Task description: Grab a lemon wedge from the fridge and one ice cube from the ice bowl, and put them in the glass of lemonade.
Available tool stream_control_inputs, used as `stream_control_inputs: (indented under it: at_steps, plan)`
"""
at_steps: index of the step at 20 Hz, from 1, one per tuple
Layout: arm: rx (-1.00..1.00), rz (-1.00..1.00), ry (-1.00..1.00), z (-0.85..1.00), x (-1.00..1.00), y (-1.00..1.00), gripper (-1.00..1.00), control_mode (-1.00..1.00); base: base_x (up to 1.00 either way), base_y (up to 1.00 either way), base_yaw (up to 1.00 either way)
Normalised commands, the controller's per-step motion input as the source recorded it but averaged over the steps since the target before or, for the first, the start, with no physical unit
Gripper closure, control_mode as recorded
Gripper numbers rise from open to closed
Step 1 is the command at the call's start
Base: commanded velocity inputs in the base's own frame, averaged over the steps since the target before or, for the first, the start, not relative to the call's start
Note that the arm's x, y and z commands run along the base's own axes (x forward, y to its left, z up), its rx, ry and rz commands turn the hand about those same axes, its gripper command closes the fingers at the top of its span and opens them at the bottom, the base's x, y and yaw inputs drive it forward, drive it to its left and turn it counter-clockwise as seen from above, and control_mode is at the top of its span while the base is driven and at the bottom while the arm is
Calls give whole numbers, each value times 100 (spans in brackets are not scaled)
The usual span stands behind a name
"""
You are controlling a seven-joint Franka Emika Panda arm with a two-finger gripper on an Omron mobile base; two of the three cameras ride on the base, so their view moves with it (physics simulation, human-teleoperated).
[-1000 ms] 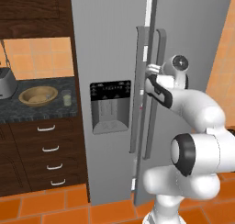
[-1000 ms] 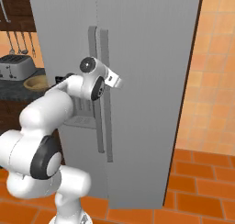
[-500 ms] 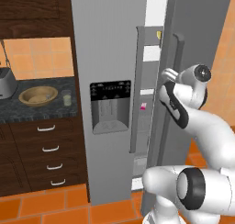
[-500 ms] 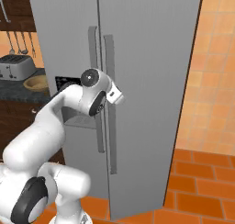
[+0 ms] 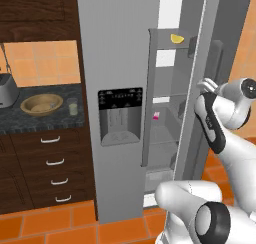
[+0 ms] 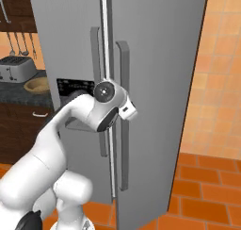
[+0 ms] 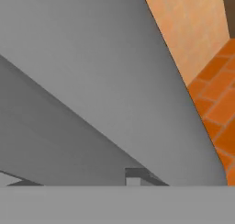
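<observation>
Swung wider than half a second ago, the right door of the fridge (image 5: 120, 63) exposes the lemon wedge (image 5: 176, 38) on a top shelf. Gripper (image 5: 206, 85) at the door handle; grip state cannot be told. Open fully before reaching; a pink packet (image 5: 156, 116) sits below. Counter: ice bowl (image 5: 41, 103), glass of lemonade (image 5: 72, 106), toaster (image 5: 6, 90)

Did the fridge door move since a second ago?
Yes. In the left base view the right door has swung outward, away from the dispenser panel, so the shelves and the lemon wedge now show.
</observation>
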Motion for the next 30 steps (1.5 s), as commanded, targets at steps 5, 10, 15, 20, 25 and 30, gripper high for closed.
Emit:
stream_control_inputs:
  at_steps: [5,10,15,20,25,30]
  plan:
    - [5,1,-6,4,-43,-100,100,-100,0,0,0]
    - [0,5,-13,-5,-53,-100,100,-100,0,0,0]
    - [-2,-1,2,25,-34,-63,-100,-100,0,0,0]
    - [-5,0,0,82,-47,-11,-100,-100,0,0,0]
    - [-5,0,-10,93,-72,6,-100,-100,0,0,0]
    - [-30,-5,0,49,-14,89,-100,-100,0,0,0]
